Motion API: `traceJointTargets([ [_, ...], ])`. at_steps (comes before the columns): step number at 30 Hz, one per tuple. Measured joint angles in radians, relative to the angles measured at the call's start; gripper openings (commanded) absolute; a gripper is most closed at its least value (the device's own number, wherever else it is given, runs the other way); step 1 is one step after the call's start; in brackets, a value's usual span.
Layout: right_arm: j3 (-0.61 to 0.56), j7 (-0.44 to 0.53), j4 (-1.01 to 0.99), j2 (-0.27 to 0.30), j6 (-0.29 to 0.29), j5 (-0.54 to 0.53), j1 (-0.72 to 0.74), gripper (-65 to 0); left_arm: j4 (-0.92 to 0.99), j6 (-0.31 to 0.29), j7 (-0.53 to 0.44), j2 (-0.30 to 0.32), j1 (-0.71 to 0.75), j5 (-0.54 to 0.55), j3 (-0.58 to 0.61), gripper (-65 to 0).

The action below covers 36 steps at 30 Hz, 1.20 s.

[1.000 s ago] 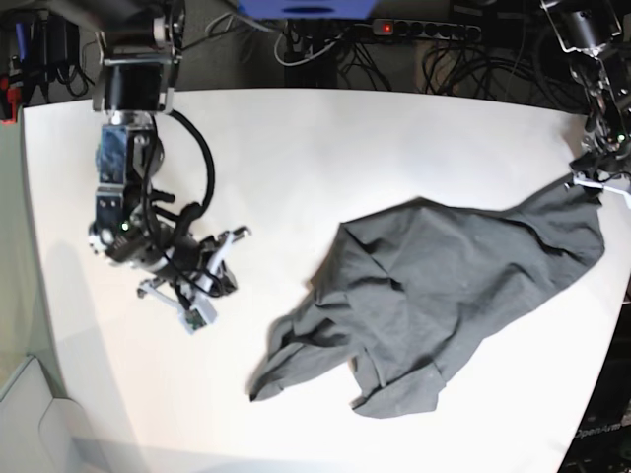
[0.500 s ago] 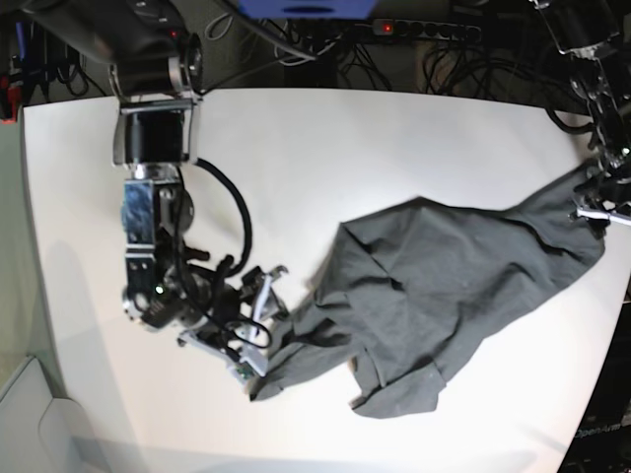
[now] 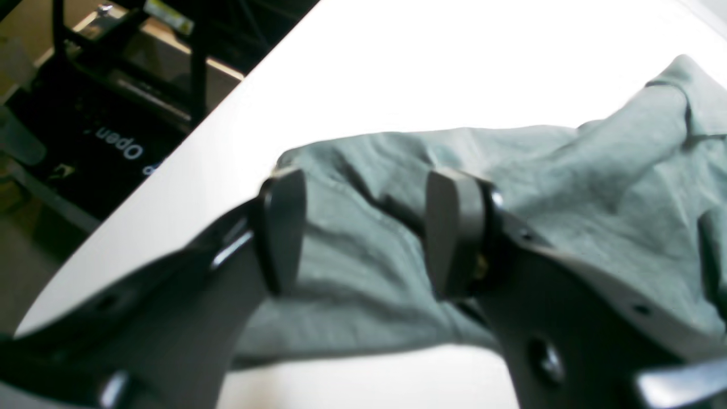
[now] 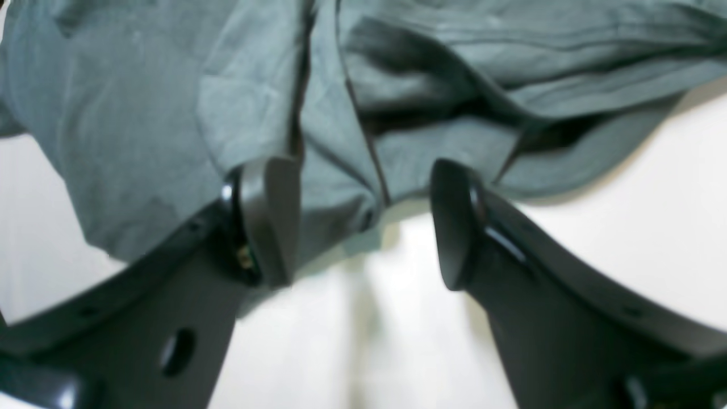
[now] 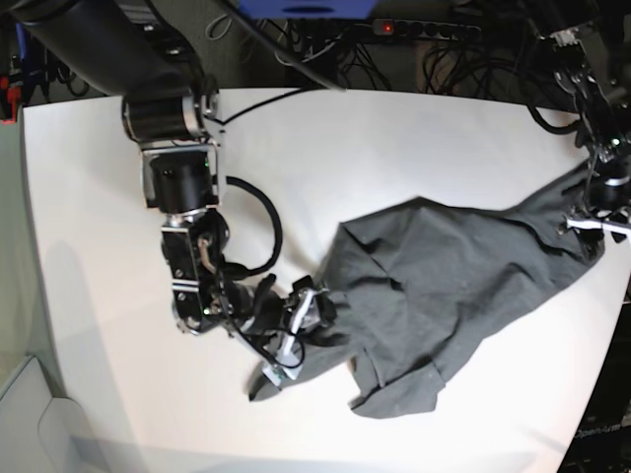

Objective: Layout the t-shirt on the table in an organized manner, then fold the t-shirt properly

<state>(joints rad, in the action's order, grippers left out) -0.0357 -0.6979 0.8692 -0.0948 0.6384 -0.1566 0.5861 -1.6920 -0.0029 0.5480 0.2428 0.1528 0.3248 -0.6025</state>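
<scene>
Right jaws: the right gripper (image 4: pixel 363 227) stands spread apart, released, nothing pinched; a folded edge of the t-shirt (image 4: pixel 170 113) lies between and just past the fingertips, one finger (image 4: pixel 272 221) over the cloth, the other over bare table (image 4: pixel 625 227).
Left jaws: the left gripper (image 3: pixel 363 227) has its jaws parted with nothing between them; the t-shirt (image 3: pixel 568 199) lies on the table well below.
Wrist views only: the right wrist view shows overlapping hems and a dark fold; the left wrist view shows the shirt's edge close to the table's rim (image 3: pixel 187 153).
Base view only: the right gripper (image 5: pixel 301 330) sits at the shirt's near-left corner, the left gripper (image 5: pixel 592 222) at its far-right tip.
T-shirt: the t-shirt (image 5: pixel 444 286) lies crumpled and stretched slantwise on the table (image 5: pixel 394 148), toward its right half.
</scene>
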Motion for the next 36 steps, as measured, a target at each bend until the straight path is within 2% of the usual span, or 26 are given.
traceJointTargets([
  [7,-0.002,0.106,-0.01,-0.027,0.0,-0.001,-0.019,-27.7,-0.013,-0.004,0.001,-0.018,0.014,0.0,-0.002,-32.1],
  [15,-0.002,0.317,-0.238,-0.024,-0.007,0.002,-0.027,-27.7,-0.013,-0.002,0.001,-0.013,0.06,0.001,-0.016,-32.1],
  [20,-0.002,0.38,-0.292,-0.024,-0.007,0.003,-0.018,-28.3,-0.013,0.006,0.0,-0.013,0.074,-0.003,-0.071,-32.1],
  [21,-0.002,0.381,-0.293,-0.025,-0.007,0.003,-0.016,-29.8,-0.013,0.006,0.001,-0.012,0.074,-0.003,-0.07,-32.1],
  [23,-0.002,0.383,-0.293,-0.027,-0.008,0.003,-0.013,-36.9,-0.013,-0.009,0.001,-0.013,0.074,0.002,-0.068,-32.1],
  [27,0.0,0.389,-0.293,-0.039,-0.008,0.0,-0.014,-63.8,-0.013,-0.002,0.001,-0.013,0.074,0.0,-0.067,-32.1],
  [32,0.0,0.34,-0.289,-0.038,-0.007,-0.005,-0.025,-65.0,-0.01,-0.001,0.0,-0.013,0.074,0.0,-0.067,-32.1],
  [36,0.0,0.284,-0.131,-0.024,-0.006,-0.011,-0.133,-65.0,-0.005,-0.001,-0.001,-0.012,0.066,0.0,-0.064,-32.1],
])
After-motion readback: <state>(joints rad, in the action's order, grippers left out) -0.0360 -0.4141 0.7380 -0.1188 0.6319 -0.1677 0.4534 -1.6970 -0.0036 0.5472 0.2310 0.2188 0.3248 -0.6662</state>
